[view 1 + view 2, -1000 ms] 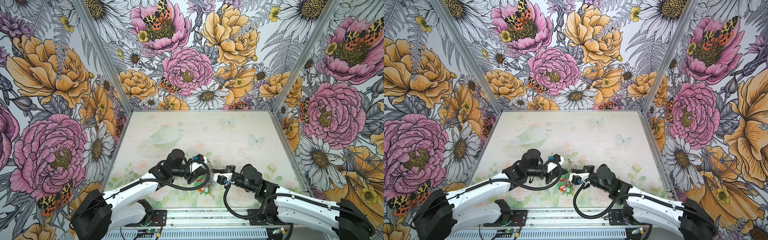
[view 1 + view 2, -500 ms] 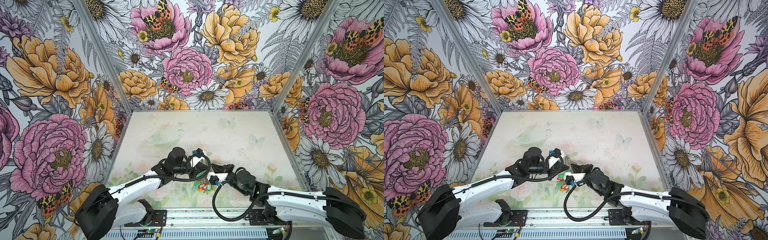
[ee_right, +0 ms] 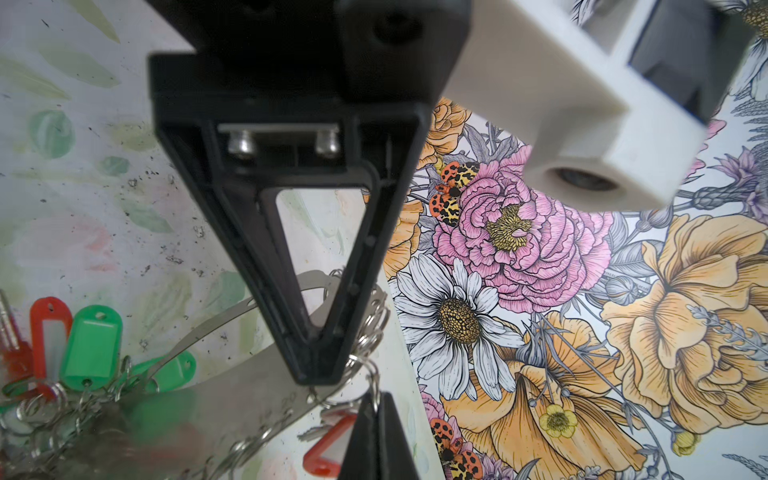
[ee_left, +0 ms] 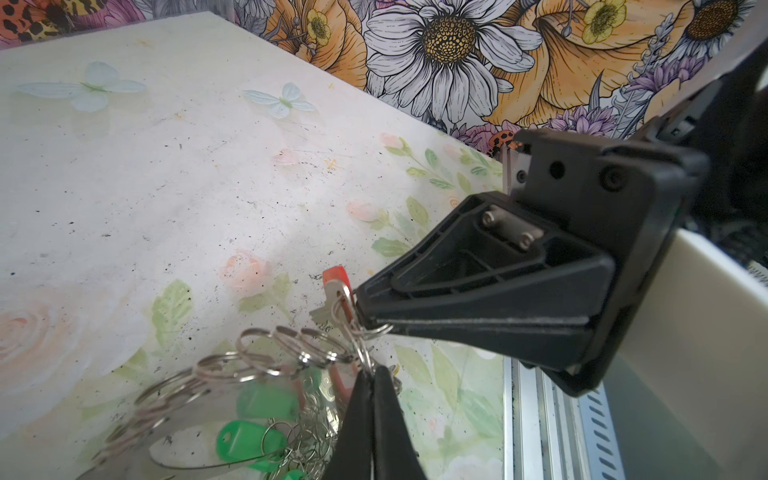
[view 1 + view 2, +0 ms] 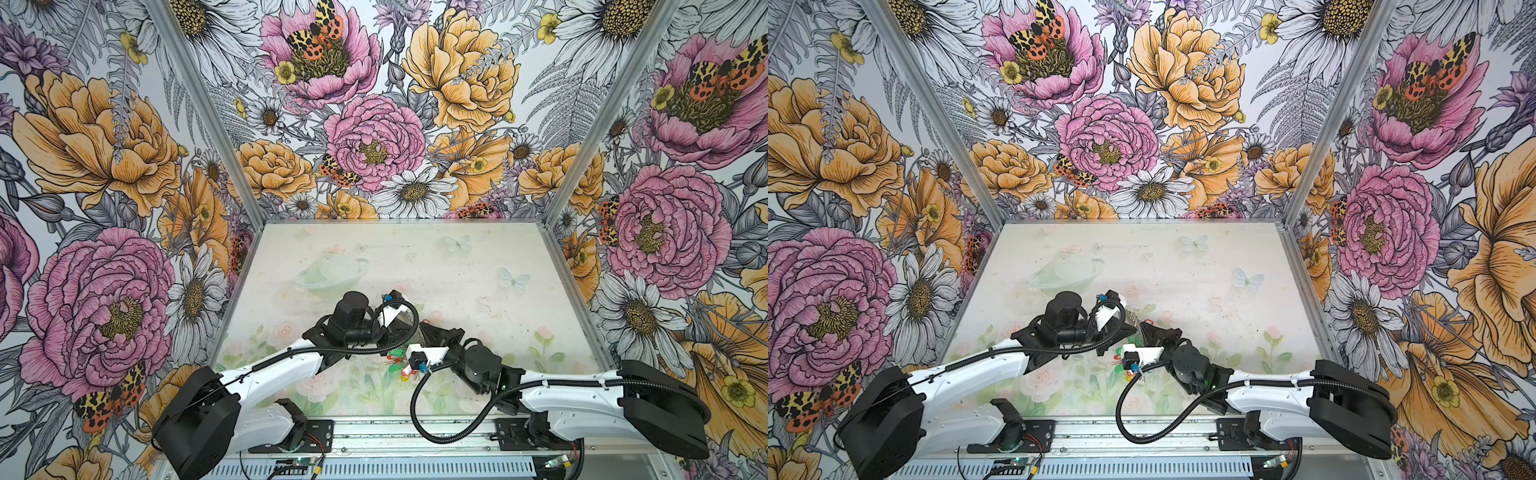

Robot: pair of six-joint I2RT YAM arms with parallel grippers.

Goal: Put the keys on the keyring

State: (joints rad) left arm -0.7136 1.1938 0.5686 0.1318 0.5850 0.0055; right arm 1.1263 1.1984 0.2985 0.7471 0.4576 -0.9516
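While my left claw clenches keyring edge, right claw pinches keys, touching keyring rim, above tabletop. Step: threading. Judged next: ease keys onto split ring, small twist.

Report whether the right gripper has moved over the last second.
Yes. In a top view the right gripper's fingertips have shifted toward the far wall, nearer the printed butterfly.

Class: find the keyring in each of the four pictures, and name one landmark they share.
In a top view: keyring just below centre, mostly hidden.
In a top view: keyring just below centre too.
Left wrist: keyring blurred, its ringed edge meeting the left end effector.
Right wrist: keyring a grey plate behind the right end effector.
Shared landmark: green tags.
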